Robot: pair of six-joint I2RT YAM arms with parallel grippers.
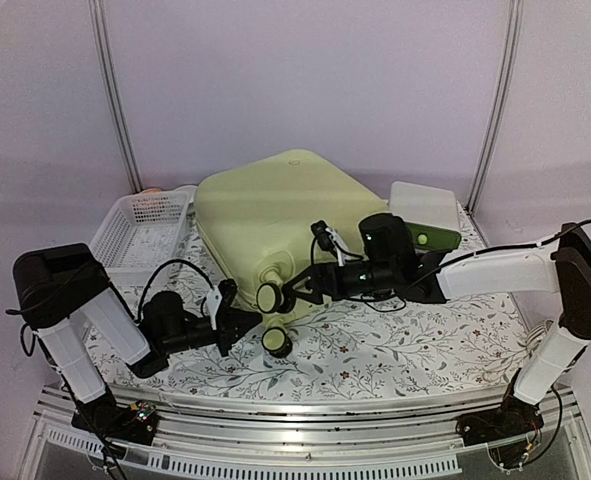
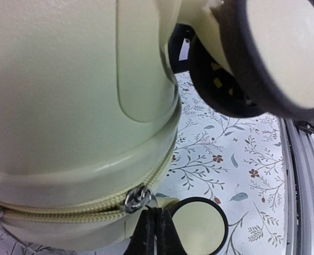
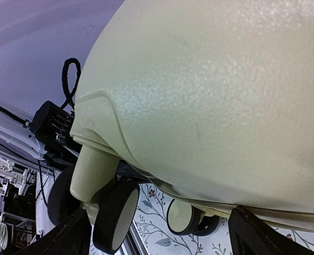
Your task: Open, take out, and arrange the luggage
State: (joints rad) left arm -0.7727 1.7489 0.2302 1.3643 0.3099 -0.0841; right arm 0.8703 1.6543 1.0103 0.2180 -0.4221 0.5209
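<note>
Yellow-green luggage [image 1: 265, 215] partly unzipped, on worktop [image 1: 425, 340].
Left pincer [image 2: 152, 229] pinched shut at its zip pull [image 2: 137, 198]; right pincer [image 3: 162, 234] wide, astride its wheeled corner.

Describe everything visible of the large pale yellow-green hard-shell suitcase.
The large pale yellow-green hard-shell suitcase has rounded corners and a faintly pebbled, plastic-looking shell. It lies flat, partly unzipped, on the floral tablecloth, wheel end toward the arms, between a white slatted basket and a white box. Cream-faced, black-rimmed wheels jut from that end. A matching zipper runs along the seam; the shut left gripper sits at its metal pull, grip unclear. The open right gripper straddles the wheel end.
</note>
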